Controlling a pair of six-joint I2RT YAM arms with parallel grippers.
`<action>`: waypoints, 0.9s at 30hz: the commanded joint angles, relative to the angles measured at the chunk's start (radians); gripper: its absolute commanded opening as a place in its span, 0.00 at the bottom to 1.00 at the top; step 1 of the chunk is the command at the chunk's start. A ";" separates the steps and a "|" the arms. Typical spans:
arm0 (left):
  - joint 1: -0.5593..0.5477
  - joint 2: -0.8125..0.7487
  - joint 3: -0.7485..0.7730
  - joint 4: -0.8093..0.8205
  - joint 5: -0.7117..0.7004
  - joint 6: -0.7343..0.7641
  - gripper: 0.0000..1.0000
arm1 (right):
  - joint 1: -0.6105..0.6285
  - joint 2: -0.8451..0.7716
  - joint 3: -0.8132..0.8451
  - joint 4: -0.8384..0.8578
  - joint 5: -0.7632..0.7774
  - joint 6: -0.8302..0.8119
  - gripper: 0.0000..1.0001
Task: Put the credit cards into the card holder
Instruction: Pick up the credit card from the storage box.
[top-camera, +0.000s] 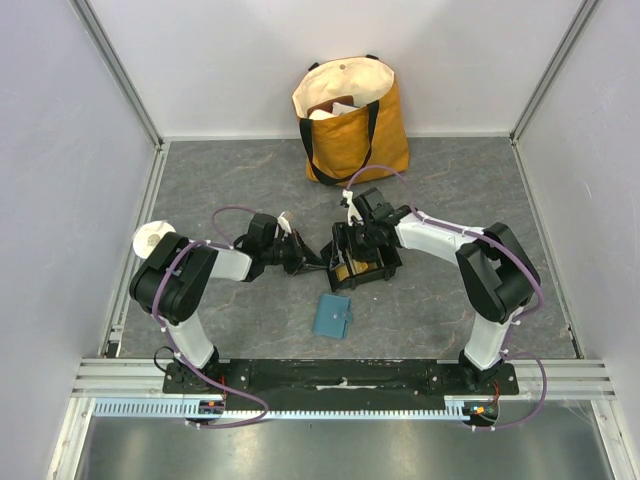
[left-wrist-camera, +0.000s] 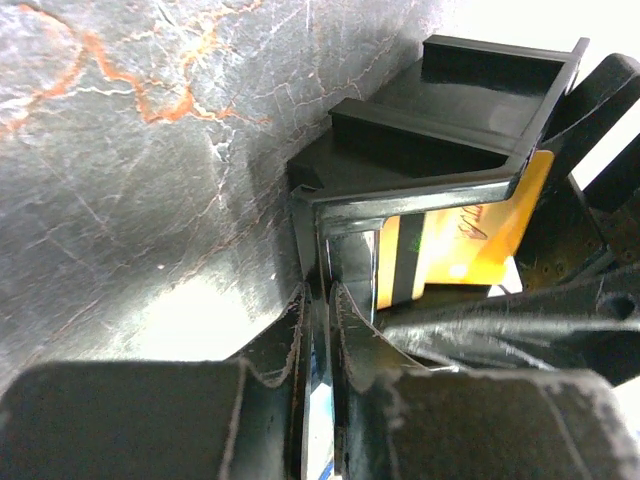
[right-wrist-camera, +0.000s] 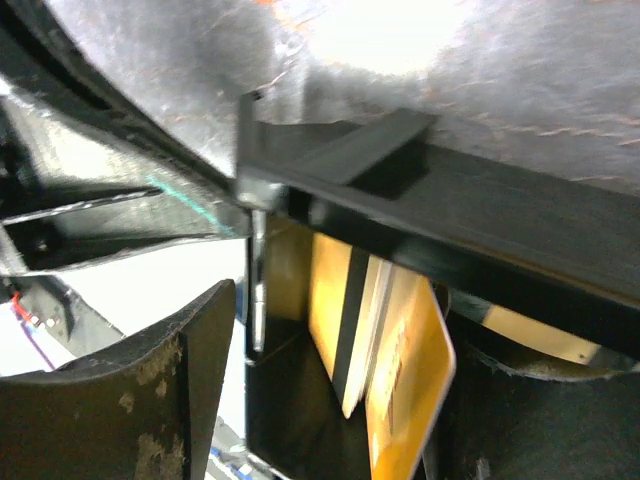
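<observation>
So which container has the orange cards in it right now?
The black tray: the orange cards stand inside it. The teal card holder lies closed by itself, and the yellow bag stands at the back.

On the grey surface (top-camera: 450, 190) sit a tote bag (top-camera: 355, 125) far centre, black tray (top-camera: 365, 265) mid-scene, card holder (top-camera: 332, 316) nearer, white round object (top-camera: 152, 237) left.
</observation>
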 joint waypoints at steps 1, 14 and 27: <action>-0.019 0.021 0.018 0.016 -0.014 0.001 0.02 | 0.026 -0.005 0.020 0.031 -0.153 0.022 0.72; -0.019 0.010 0.017 0.020 -0.012 -0.008 0.02 | 0.046 -0.050 0.039 0.001 0.033 0.058 0.73; -0.020 0.007 0.011 0.022 -0.011 -0.014 0.02 | 0.135 -0.056 0.074 -0.033 0.220 0.101 0.59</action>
